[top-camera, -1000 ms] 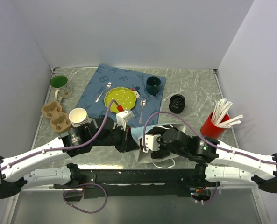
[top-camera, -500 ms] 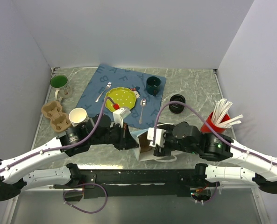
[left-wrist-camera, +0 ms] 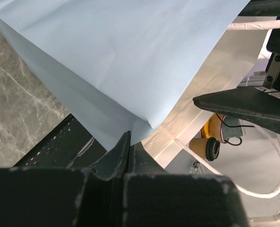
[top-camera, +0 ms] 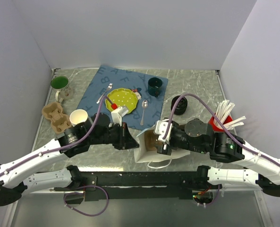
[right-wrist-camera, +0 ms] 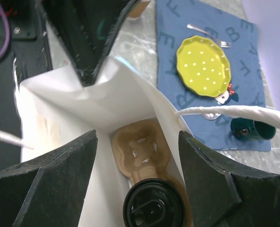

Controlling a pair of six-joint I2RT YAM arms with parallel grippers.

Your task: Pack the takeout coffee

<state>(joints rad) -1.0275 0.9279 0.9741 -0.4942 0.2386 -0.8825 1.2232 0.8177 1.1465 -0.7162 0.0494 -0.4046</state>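
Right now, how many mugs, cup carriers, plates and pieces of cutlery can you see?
Mugs: 2 (green mug, dark mug)
Cup carriers: 2 (carrier on the table, carrier inside the white bag)
Plates: 1 (yellow plate)
Cutlery: 2 (fork, spoon)
Total: 7

Left arm [top-camera: 33, 163] and right arm [top-camera: 258, 158]: white link shells, black joint housings. A purple cable [top-camera: 191, 95] loops to each white wrist camera block [top-camera: 119, 113], the left block bearing a red spot. Right gripper [right-wrist-camera: 137, 139] fingers [right-wrist-camera: 59, 184]: matte black, wedge-shaped.
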